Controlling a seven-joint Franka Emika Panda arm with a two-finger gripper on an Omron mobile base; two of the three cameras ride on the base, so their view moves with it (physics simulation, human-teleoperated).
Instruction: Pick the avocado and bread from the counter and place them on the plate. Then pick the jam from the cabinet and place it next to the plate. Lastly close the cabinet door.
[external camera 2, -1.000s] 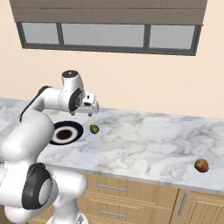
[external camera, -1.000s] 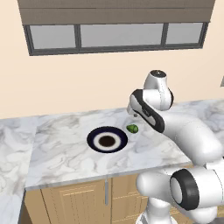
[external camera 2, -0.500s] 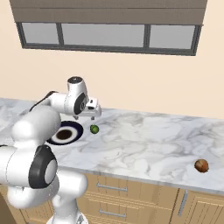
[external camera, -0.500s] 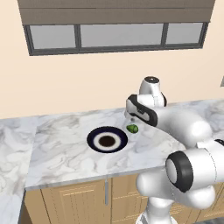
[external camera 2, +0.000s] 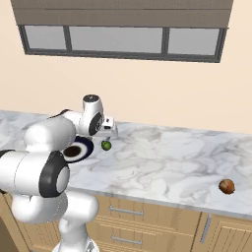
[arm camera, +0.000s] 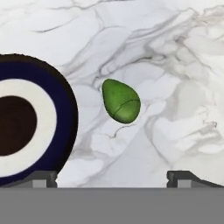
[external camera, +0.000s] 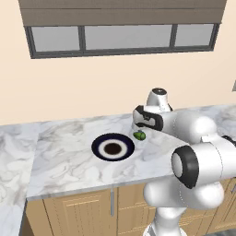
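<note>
Avocado [arm camera: 121, 101], green, egg-shaped, lies on its side on white marble tabletop [external camera: 69, 156], just beside dark navy plate [external camera: 113, 148] but not touching it; a strip of bare marble shows between the two in hand view. In left base view avocado [external camera: 139, 135] sits just right of plate rim; in right base view avocado [external camera 2: 106, 145] sits just right of plate [external camera 2: 84, 149], which is partly hidden behind the arm. Plate carries nothing; white inner ring and dark brown centre fully exposed.

Tool [external camera: 138, 127] hangs directly above avocado, pointing down, w/ a clear gap to the fruit. Fingertips [arm camera: 43, 178] stand wide apart at bottom of hand view, one near each side, avocado centred between and beyond them; nothing gripped.

Small round brown item [external camera 2: 226, 186], prob. the bread, rests on tabletop far right in right base view, well apart from plate and avocado. Window [external camera: 122, 38] w/ dark frame runs along wall above tabletop; light wood base cabinets [external camera 2: 147, 226] below.
</note>
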